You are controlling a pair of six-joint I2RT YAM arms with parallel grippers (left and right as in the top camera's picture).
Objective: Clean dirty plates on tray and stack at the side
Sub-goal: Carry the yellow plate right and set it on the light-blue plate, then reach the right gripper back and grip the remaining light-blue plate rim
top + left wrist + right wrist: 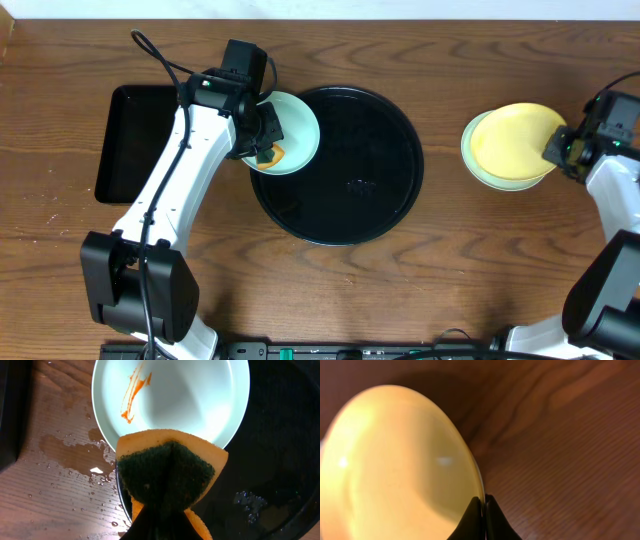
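A pale blue-green plate (pixel 295 130) with orange sauce streaks lies on the left rim of the round black tray (pixel 345 215); it also shows in the left wrist view (pixel 190 395). My left gripper (pixel 262 140) is shut on an orange sponge with a dark green scrub face (pixel 170 472), which sits at the plate's near edge. My right gripper (pixel 560 148) is shut on the rim of a pale yellow plate (pixel 515 138), which also shows in the right wrist view (pixel 395 470). The yellow plate is held tilted above another pale blue-green plate (pixel 478 163) on the table at the right.
A smaller rectangular black tray (pixel 135 140) lies at the far left. Water drops and a wet patch (pixel 75 455) lie on the wooden table beside the round tray, and a few drops (pixel 360 185) sit on the tray itself.
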